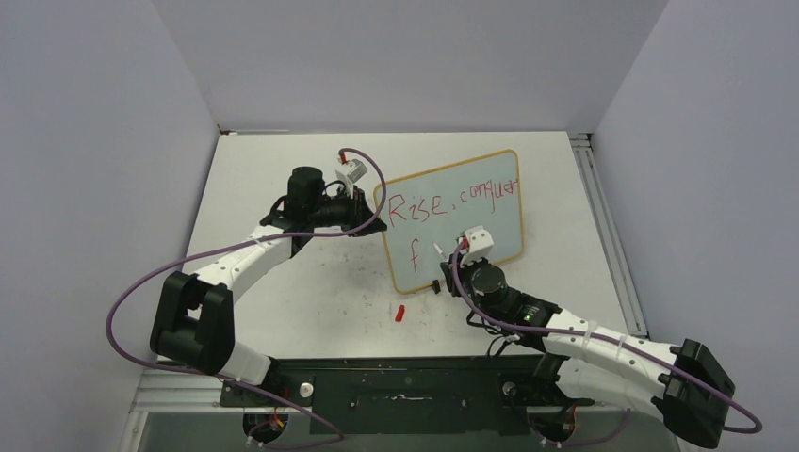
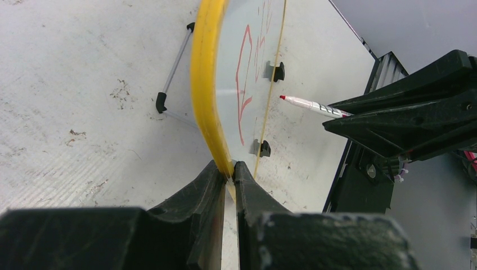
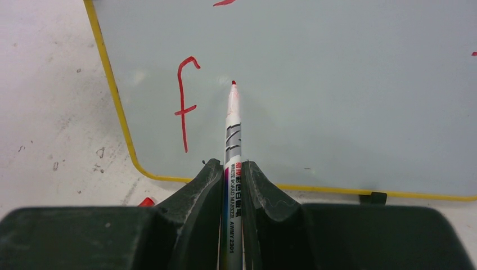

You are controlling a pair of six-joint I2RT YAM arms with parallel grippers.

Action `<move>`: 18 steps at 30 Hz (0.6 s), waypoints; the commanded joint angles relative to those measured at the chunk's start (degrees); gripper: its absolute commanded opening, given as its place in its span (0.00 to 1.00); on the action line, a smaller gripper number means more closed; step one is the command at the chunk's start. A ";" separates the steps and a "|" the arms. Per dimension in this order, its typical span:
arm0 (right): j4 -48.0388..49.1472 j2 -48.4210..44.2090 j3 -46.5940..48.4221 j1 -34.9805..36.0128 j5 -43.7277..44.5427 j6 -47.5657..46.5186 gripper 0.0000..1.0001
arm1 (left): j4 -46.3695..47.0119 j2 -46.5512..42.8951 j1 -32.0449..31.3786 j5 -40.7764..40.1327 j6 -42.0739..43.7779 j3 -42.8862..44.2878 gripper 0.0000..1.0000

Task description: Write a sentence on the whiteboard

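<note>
Nearest, the right pincer (image 3: 232, 166) clenches a red marker (image 3: 232, 121), tip just right of the "f" on the whiteboard (image 3: 337, 84). Beside it the left pincer (image 2: 228, 169) grips the whiteboard's yellow frame. It stands propped on the counter (image 1: 283, 169); the sentence (image 1: 452, 201) reads "Rise, conquer" over "f". Before it lies a red cap (image 1: 399, 313).

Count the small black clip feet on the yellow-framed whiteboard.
2, both on the lower edge of the whiteboard: near clip foot by the gripped corner, far clip foot farther along. Others may be hidden.
</note>
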 commanded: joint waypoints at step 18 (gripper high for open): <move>7.97 2.73 -2.79 0.24 -6.86 -0.26 0.05 | 1.32 -1.61 0.25 0.71 1.70 2.25 0.00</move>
